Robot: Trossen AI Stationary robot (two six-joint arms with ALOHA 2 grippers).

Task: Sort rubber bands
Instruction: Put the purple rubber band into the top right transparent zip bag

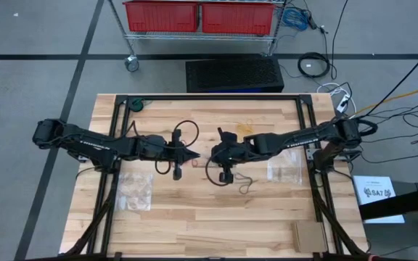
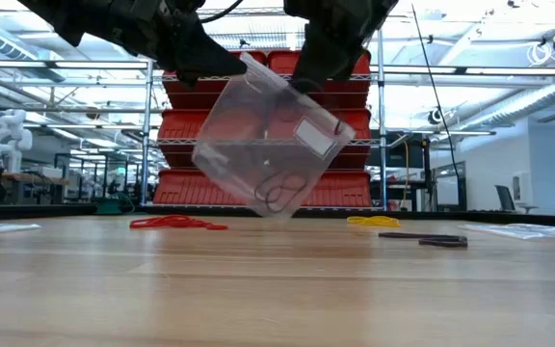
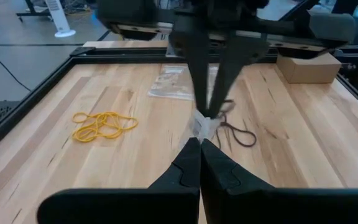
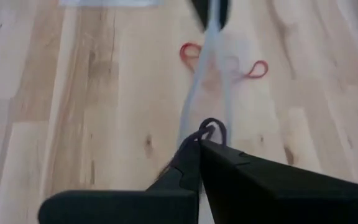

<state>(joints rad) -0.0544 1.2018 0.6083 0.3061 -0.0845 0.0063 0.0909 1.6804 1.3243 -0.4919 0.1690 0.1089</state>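
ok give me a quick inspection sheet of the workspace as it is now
surface: wooden table, black frame around it
job's things: red rubber bands, yellow rubber bands and dark rubber bands on the wood; dark bands also inside the lifted clear bag
clutter: two flat clear bags, cardboard piece
grippers: left gripper shut on the clear bag mid-table, right gripper shut on a dark rubber band
cables: black cables loop over the arms
surroundings: red bins on a wire cart

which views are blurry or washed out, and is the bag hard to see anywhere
Low view: bright ceiling lights wash out the top, and the clear bag held up by the left gripper shows the red bins through it. Right wrist view: soft all over, with the bag only a pale streak and the red rubber bands fuzzy. Left wrist view: yellow rubber bands read clearly.
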